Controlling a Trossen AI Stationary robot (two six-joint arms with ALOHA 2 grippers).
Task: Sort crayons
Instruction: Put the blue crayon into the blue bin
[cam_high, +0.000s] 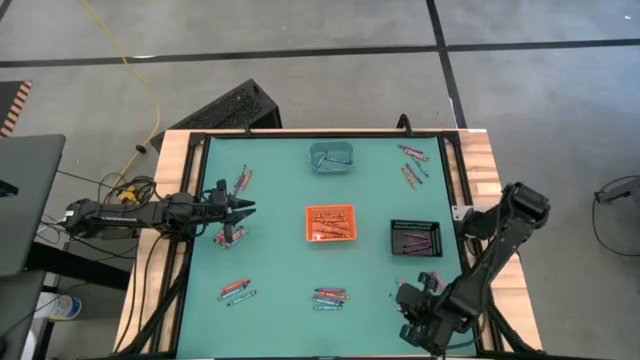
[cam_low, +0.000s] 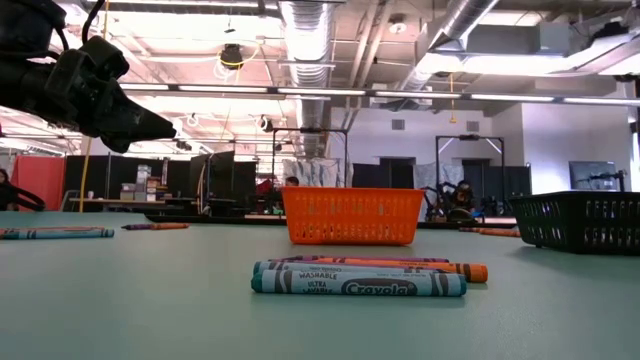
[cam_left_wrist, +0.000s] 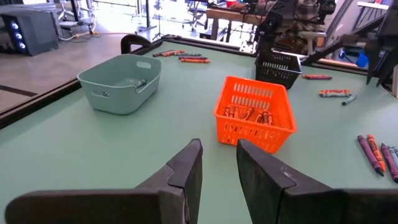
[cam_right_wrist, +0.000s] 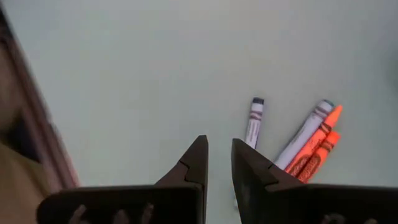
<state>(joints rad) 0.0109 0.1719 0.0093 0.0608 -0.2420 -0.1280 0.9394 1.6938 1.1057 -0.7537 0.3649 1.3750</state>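
Crayons (cam_low: 358, 278) front-center on counter (cam_high: 280, 255). Left hand (cam_high: 243, 209) mid-left, narrow gap, empty. Right hand (cam_high: 408, 296) lower right, narrow gap, empty, over crayons.

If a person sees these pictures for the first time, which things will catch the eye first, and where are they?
The orange basket at the middle of the teal table stands out first, already holding several crayons, with the teal bin behind it and the black basket to its right. Small clusters of crayons lie scattered around the table's edges. The left gripper hovers empty left of centre.
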